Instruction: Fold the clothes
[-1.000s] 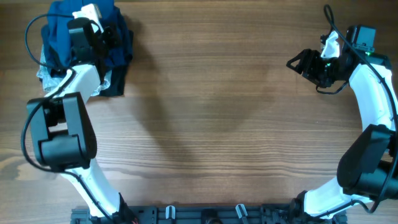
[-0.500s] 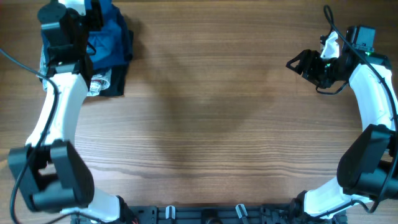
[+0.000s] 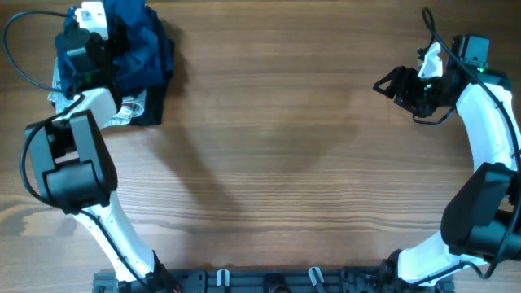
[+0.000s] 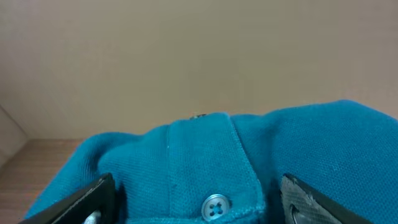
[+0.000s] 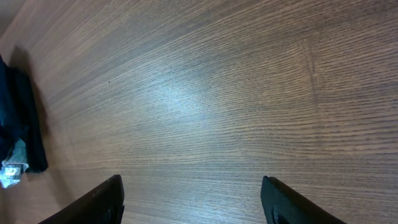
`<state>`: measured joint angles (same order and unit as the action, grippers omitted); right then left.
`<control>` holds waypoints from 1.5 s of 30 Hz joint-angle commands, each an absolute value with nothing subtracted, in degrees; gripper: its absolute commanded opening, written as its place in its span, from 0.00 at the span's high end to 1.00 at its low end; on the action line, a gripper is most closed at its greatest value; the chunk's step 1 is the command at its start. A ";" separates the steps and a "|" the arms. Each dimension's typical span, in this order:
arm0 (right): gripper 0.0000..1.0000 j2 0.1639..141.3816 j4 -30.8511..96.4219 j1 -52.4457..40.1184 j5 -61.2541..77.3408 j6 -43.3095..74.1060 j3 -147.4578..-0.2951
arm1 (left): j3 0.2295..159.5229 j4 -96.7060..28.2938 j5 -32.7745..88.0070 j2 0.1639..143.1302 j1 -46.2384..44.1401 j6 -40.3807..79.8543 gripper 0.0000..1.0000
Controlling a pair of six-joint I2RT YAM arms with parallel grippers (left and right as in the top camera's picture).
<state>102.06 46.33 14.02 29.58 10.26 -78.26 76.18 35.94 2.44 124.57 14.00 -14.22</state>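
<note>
The clothes bulge inside the widely spread left end effector — right end effector likewise spread, empty.

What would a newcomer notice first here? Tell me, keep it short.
The teal shirt fills the lower part of the left wrist view, a button showing between the left gripper's open fingers. From overhead it lies in a heap of dark garments at the table's far-left corner. The right gripper hangs open above the wood at far right.

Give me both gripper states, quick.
Left gripper: open, shirt bunched between its fingers.
Right gripper: open, holding nothing.
</note>
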 commanded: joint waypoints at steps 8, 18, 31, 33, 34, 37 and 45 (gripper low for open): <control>0.29 102.39 47.16 13.72 30.50 8.75 -79.29 | 73.43 28.47 0.54 128.22 15.14 -10.02 0.12; 0.21 102.32 42.37 14.31 30.39 3.75 -84.71 | 73.43 10.07 -3.36 102.15 15.40 -10.04 0.00; 0.01 98.61 43.38 16.47 29.56 -0.23 -102.00 | 73.43 -29.04 5.82 65.12 10.24 -0.32 0.00; 0.00 97.78 43.83 16.49 28.73 -1.43 -102.00 | 73.43 -34.48 5.78 61.23 9.17 -0.34 0.00; 0.01 97.47 44.16 16.47 28.03 -2.42 -102.00 | 73.43 -37.82 5.78 58.87 8.78 -0.34 0.00; 0.01 97.36 44.27 16.49 25.06 -2.96 -102.00 | 73.43 -43.51 5.76 54.96 8.73 -0.36 0.00; 0.01 97.49 44.27 16.47 21.58 -3.01 -101.89 | 73.43 -55.09 5.76 50.13 8.73 -0.36 0.00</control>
<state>98.59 44.21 16.56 23.24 -1.85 -100.66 73.65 -53.10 4.62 50.63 8.99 -1.13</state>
